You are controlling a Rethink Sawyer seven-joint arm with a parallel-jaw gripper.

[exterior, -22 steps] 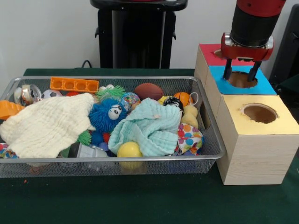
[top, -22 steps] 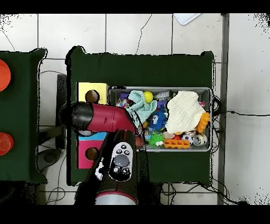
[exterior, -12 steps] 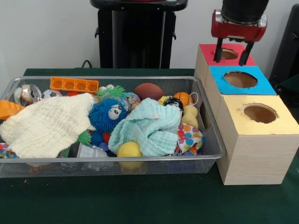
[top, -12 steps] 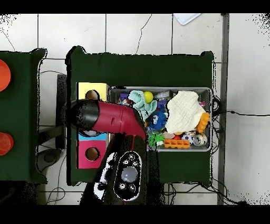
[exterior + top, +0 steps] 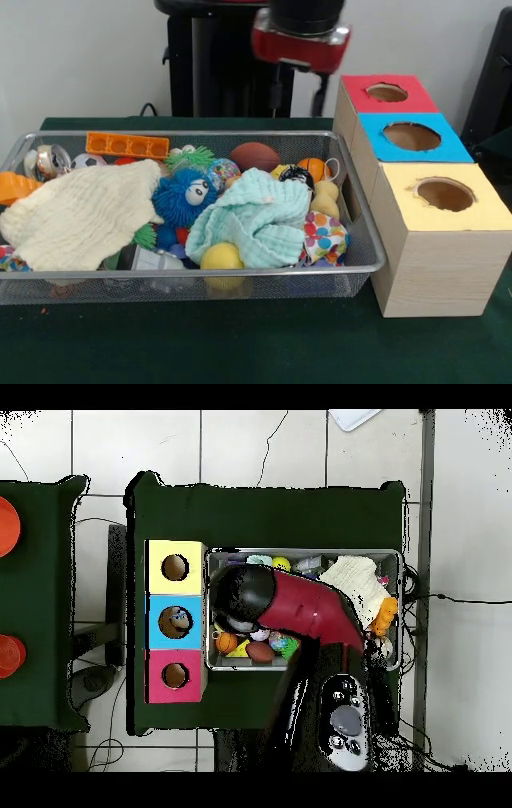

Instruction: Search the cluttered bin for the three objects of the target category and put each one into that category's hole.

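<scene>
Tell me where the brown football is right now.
In the front view, the brown football lies at the far side of the wire bin, right of centre, between the green spiky toy and the small orange basketball.

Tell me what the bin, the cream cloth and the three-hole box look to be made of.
Bin: fine silvery wire mesh, likely metal; see-through walls, shiny rim. Cream cloth: soft crinkled fabric, perhaps cotton muslin; puckered, matte. Three-hole box: pale wood or plywood by its grain lines, with matte coloured tops, possibly paper or felt.
</scene>
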